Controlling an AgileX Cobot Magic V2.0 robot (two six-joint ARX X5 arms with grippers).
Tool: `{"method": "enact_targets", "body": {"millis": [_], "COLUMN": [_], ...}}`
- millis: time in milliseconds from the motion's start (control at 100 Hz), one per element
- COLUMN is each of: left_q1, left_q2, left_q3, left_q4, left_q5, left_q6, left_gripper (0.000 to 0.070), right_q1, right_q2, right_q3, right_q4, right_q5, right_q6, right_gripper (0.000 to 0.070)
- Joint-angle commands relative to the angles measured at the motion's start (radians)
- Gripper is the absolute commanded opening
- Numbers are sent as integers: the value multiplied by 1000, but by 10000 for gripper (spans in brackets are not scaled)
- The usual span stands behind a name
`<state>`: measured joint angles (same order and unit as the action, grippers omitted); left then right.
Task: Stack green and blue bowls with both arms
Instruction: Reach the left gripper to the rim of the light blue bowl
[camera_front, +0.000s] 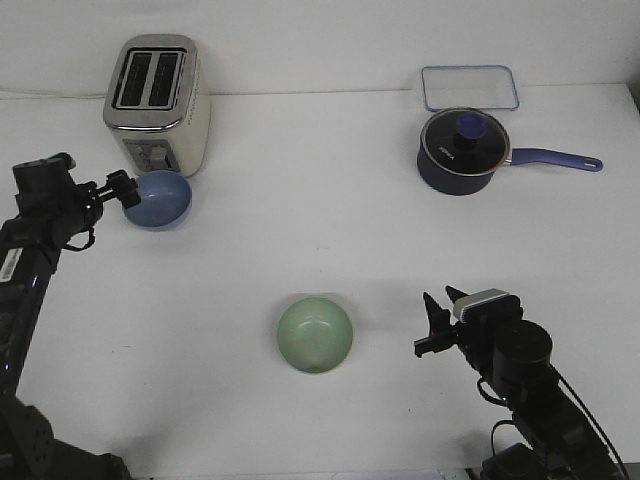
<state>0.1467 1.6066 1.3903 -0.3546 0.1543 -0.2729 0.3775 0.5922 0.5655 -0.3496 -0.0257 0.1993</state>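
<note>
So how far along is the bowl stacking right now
Nothing is stacked yet. Under way: the left gripper is at the rim of the blue bowl, which sits tilted beside the toaster. The green bowl sits alone mid-table, and the right gripper is open beside it, apart. Left: bring one bowl into the other.

- Left gripper (127, 187) at frame left is open at the tilted blue bowl (157, 198) beside the toaster (157, 101).
- Green bowl (315, 334) sits lower centre.
- Right gripper (440, 318), jaws apart, nearby.
</note>
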Motion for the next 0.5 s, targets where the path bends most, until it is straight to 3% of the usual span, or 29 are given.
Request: {"method": "enact_targets", "body": {"millis": [0, 340, 390, 490], "left_q1": [3, 1, 1, 1], "left_q2": [77, 297, 305, 306], "left_q3": [34, 61, 61, 61], "left_q4": [-16, 16, 24, 35], "left_q5": [2, 4, 3, 4], "left_q6": [26, 23, 23, 26], "left_gripper": [538, 523, 418, 27], "right_q1": [2, 2, 3, 2], "right_q2": [2, 5, 5, 5], "right_q3": [2, 2, 2, 2], "right_q4": [9, 5, 5, 5], "right_q5": [0, 0, 0, 0], "right_q6": [13, 13, 14, 14], "right_gripper": [277, 277, 277, 277]}}
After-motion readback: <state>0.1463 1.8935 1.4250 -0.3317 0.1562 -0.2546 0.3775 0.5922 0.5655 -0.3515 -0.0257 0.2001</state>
